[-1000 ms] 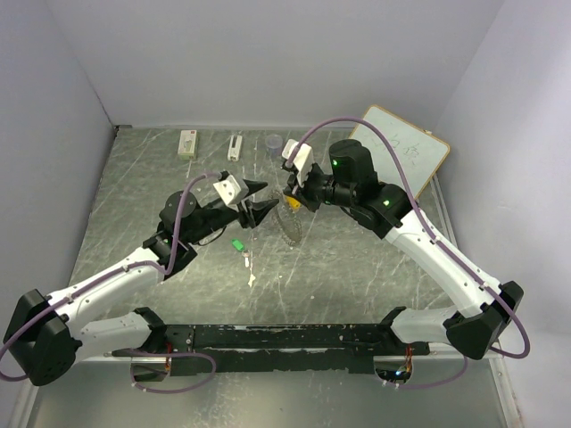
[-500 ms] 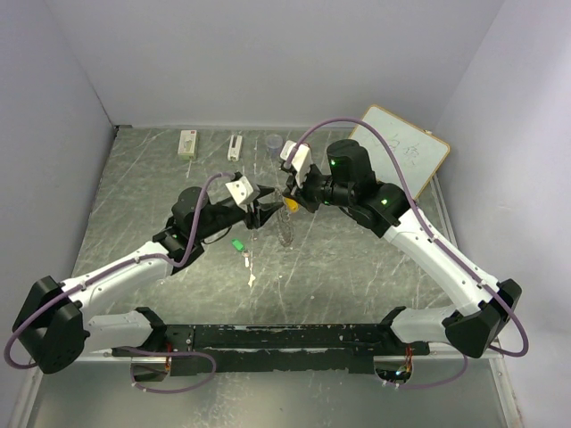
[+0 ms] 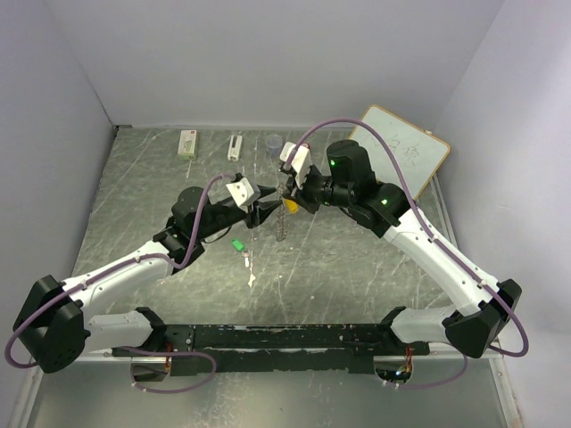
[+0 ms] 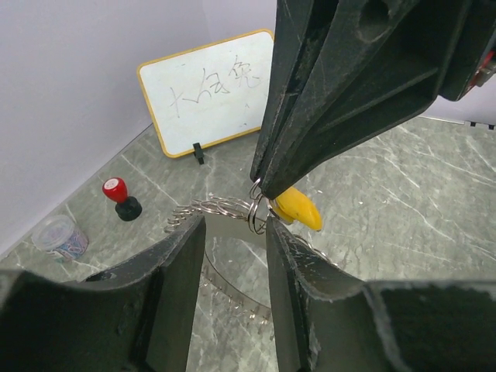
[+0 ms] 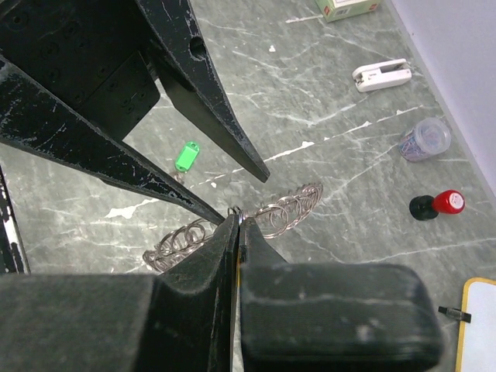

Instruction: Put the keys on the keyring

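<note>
My right gripper (image 3: 287,193) is shut on the yellow-headed key (image 3: 290,205), also in the left wrist view (image 4: 299,210), held above the table. The key's small split ring (image 4: 256,214) touches the rim of the large silver keyring (image 3: 283,225), which hangs edge-on below it. The keyring's coiled rim also shows in the right wrist view (image 5: 285,210). My left gripper (image 3: 265,208) is open, its fingers (image 4: 180,267) on either side of the keyring's near rim (image 4: 226,228). The green-headed key (image 3: 238,244) lies on the table to the left, also in the right wrist view (image 5: 186,155).
A whiteboard (image 3: 403,147) leans at the back right. A red-capped black knob (image 5: 435,204) and a small cup of clips (image 3: 274,143) stand near it. A white stapler-like item (image 3: 234,145) and a small box (image 3: 187,143) lie at the back. White scraps (image 3: 251,270) lie near the green key.
My left gripper has moved right, up to the right gripper. The keyring has gone from hanging at a slant to hanging edge-on under the yellow key.
</note>
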You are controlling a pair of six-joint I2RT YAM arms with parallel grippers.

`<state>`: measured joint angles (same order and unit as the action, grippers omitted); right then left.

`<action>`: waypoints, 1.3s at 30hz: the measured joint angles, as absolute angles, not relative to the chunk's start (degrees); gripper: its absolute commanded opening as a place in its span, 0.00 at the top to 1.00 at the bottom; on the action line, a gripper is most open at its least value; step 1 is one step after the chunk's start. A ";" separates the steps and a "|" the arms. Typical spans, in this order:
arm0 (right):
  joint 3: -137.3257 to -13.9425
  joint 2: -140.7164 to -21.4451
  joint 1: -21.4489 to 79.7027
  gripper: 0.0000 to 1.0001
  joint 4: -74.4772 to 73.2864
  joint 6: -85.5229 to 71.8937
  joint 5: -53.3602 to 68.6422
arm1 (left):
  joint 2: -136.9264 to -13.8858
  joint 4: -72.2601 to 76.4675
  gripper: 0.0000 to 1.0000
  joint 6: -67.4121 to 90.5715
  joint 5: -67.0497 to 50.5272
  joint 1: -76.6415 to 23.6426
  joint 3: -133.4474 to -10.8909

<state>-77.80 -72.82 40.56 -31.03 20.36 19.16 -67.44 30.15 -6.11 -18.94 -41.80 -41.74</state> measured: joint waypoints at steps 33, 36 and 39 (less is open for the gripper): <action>-77.80 -72.82 39.90 1.00 -29.69 16.88 20.08 | -65.76 39.51 0.93 -3.70 -19.59 -41.85 -36.97; -77.80 -72.84 39.16 1.00 -29.15 15.68 21.34 | -64.60 43.62 0.93 -2.42 -18.63 -41.89 -34.54; -77.78 -72.84 38.17 1.00 -28.23 14.50 23.27 | -64.03 47.68 0.93 -1.21 -17.96 -41.91 -32.75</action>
